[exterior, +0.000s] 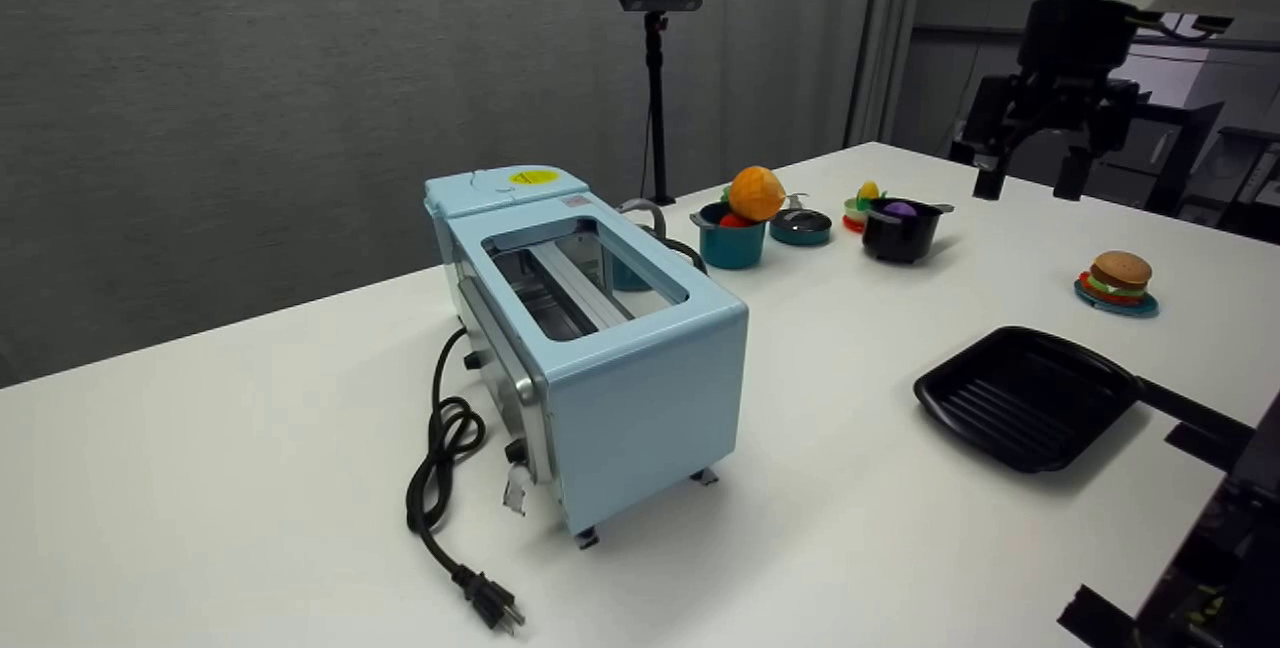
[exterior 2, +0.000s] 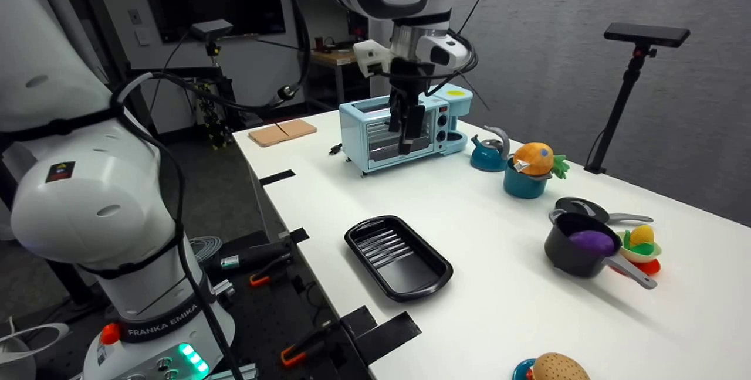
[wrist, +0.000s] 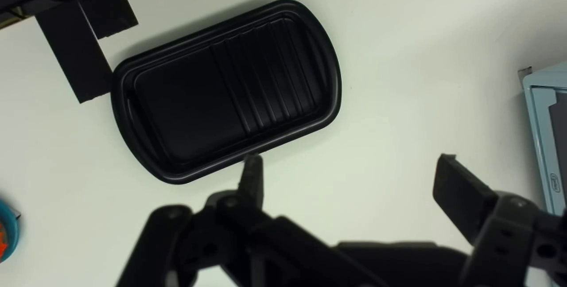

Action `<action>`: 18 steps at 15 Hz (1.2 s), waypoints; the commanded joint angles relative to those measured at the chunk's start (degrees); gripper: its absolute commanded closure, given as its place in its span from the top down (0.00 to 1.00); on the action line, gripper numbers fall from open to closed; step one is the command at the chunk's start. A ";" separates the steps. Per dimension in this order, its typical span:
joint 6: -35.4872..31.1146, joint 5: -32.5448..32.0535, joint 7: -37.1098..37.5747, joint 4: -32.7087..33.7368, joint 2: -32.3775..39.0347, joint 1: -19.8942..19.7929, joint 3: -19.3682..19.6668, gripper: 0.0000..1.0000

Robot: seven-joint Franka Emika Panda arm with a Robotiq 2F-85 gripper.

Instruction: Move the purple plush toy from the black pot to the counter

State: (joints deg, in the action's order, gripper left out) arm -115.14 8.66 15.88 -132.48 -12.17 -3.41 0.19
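Closest in the wrist view, the gripper [wrist: 350, 158] hangs with its fingers wide apart, nothing between them. To my eye the pick-up has yet to begin; next, the gripper should swing across to the black pot [exterior 2: 570, 261] and reach down inside it. The purple plush toy [exterior 2: 592, 243] sits in there, not yet on the white surface [exterior 2: 484, 286], well apart from the gripper.

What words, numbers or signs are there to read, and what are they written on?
"FRANKA EMIKA": on the black band near the bottom of the white robot arm.
Too small or blurred to read: the badge on the blue toaster, the yellow sticker on its top, and the red-and-black sticker on the arm.
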 commanded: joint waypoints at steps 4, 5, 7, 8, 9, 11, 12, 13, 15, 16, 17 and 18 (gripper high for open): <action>-7.21 -2.11 4.83 5.57 8.67 -0.93 0.85 1.00; -7.94 -2.09 5.72 7.08 10.58 -1.00 1.22 1.00; -8.99 -1.58 7.27 10.69 14.66 -1.17 2.18 1.00; -9.12 -1.36 8.30 13.06 16.95 -1.24 2.79 1.00; -9.18 -1.27 9.13 15.18 18.91 -1.20 3.41 1.00; -9.23 -1.38 10.68 20.12 23.05 -1.19 4.72 1.00; -9.14 -1.49 11.22 22.72 25.21 -1.18 5.38 1.00; -8.86 -1.49 11.64 25.56 27.46 -1.21 6.04 1.00; -8.16 -1.35 11.94 30.96 31.67 -1.37 7.25 1.00; -7.76 -1.21 12.05 33.48 33.56 -1.47 7.79 1.00; -7.34 -1.10 11.98 36.12 35.61 -1.70 8.38 1.00; -7.20 -1.22 12.19 38.41 37.30 -1.79 8.96 1.00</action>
State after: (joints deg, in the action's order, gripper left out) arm -124.73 8.12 26.17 -103.38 18.59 -4.25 8.21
